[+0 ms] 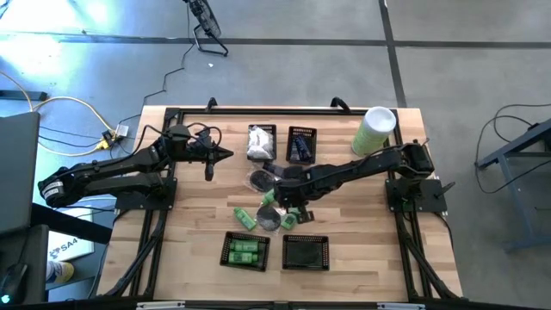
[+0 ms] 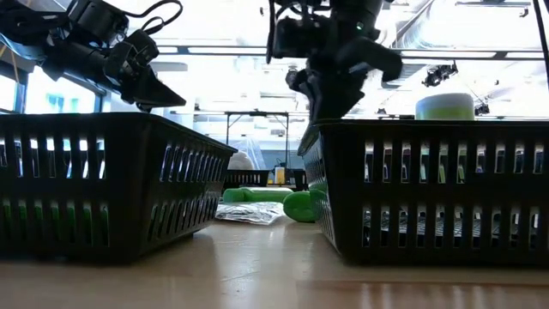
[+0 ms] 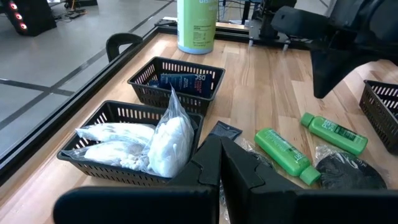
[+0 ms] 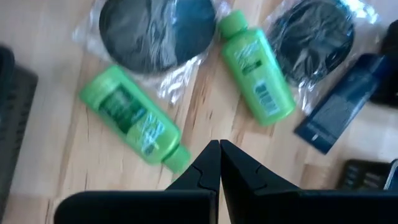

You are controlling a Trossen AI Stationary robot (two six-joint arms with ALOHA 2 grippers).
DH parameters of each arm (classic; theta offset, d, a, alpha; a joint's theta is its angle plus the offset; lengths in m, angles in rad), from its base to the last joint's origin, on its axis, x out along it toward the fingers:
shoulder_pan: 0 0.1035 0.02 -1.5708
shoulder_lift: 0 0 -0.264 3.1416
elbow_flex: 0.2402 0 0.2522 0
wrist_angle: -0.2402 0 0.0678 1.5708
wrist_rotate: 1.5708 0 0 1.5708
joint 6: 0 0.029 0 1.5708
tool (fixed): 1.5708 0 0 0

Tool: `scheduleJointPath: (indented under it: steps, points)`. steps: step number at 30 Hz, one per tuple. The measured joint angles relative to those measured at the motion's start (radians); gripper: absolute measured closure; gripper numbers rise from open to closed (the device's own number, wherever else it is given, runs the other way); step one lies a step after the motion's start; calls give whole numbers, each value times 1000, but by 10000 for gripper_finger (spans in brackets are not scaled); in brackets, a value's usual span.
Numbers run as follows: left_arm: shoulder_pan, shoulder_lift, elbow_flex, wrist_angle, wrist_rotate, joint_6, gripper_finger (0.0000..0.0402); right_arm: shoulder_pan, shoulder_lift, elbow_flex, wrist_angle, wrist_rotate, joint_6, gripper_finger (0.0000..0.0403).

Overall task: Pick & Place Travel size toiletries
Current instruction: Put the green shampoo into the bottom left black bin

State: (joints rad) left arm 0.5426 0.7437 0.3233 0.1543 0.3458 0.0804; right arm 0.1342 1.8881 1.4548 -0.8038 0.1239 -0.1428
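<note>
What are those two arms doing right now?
Right gripper shut, empty, above loose green bottles. Left gripper shut, waiting beside packet basket. Nothing in the way.

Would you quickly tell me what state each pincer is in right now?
Left pincer: closed, empty, near the black mesh basket of white crinkly packets.
Right pincer: closed, empty, above the bright green bottles.

From above, my right arm covers part of the loose toiletries [image 1: 269, 207] between the baskets, so I cannot count them there. At table height the two near baskets [image 2: 94, 193] wall off almost everything behind them (green bottles, a crinkled wrapper [image 2: 249, 213] and the far baskets peek through the gap). The dark blue tube [image 4: 339, 102] beside the wrapped discs runs off my right wrist picture's edge, and its print is too blurred to read.
</note>
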Motion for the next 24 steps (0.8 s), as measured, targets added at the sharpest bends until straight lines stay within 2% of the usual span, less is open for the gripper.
scheduleJointPath:
  steps: [5, 8, 13, 20, 24]
  points:
    - [0, 0, 0, 1, 0, 1, 402, -26, 0, -3, -87, -29, 75, 400]
    - [0, 0, 0, 2, -19, 13, 402, -45, 0, -43, -54, -55, 75, 400]
    - [0, 0, 0, 0, -47, 18, 402, -57, 0, -136, 50, -125, -6, 400]
    - [0, 0, 0, 0, -50, 19, 402, -61, -62, -182, 50, -185, -156, 400]
    - [0, 0, 0, 7, -53, 19, 402, -104, -130, -216, 85, -308, -227, 400]
